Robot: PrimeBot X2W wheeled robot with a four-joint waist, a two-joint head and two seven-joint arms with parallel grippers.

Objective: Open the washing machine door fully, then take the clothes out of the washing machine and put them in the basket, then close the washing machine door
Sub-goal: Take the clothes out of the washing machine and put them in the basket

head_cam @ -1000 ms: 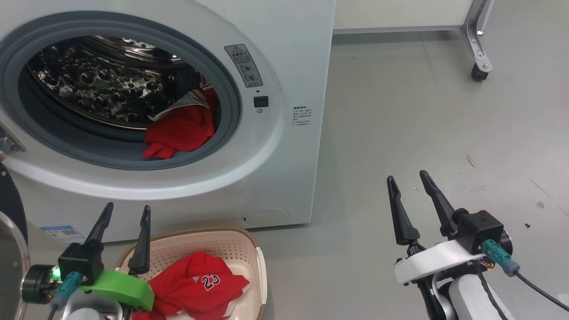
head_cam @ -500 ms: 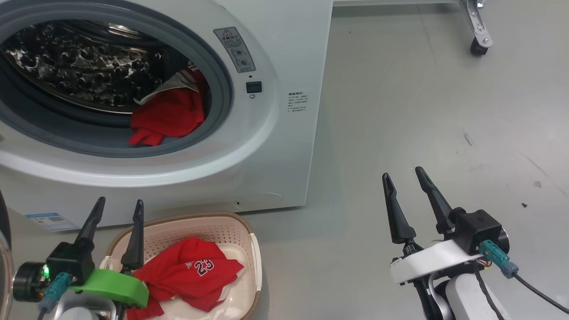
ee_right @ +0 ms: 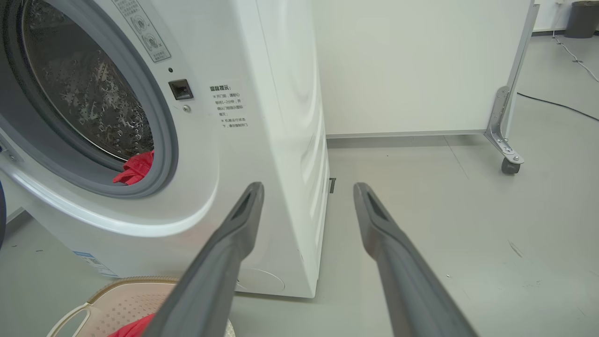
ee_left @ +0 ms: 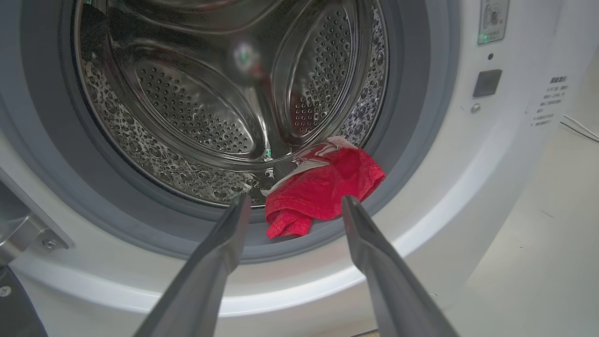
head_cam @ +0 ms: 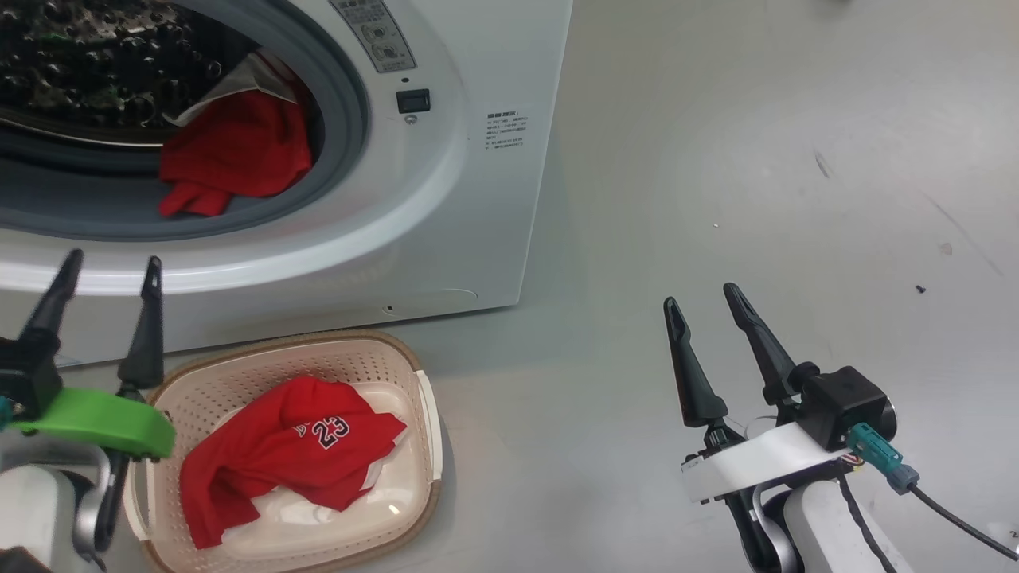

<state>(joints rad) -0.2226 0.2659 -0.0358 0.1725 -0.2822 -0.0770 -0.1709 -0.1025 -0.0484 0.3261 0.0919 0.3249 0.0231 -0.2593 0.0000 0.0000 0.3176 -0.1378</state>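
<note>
The white washing machine [head_cam: 470, 199] stands with its mouth open. Of the clothes, one red garment [head_cam: 231, 151] lies at the drum's front lip on the grey gasket [head_cam: 342, 135]. The left wrist view looks into the drum at this red garment [ee_left: 323, 187]. My left gripper [head_cam: 111, 261] [ee_left: 295, 199] is open and empty in front of the machine's lower rim, short of that garment. A red jersey numbered 23 [head_cam: 294, 446] lies in the cream basket [head_cam: 422, 414] on the floor. Over bare floor to the right, my right gripper [head_cam: 700, 296] [ee_right: 309, 187] is open and empty. The washing machine door is only partly in view.
The basket sits right against the machine's front, below the opening. Grey floor [head_cam: 756, 199] stretches to the right of the machine. A white panel on a castor foot [ee_right: 507, 164] stands behind, with a cable on the floor beyond it. A metal hinge bracket [ee_left: 23, 229] sits left of the opening.
The head camera has swung down and to the right, shifting the whole picture up and left. Against the basket, my left gripper has moved toward the machine's opening. The right gripper has hardly moved.
</note>
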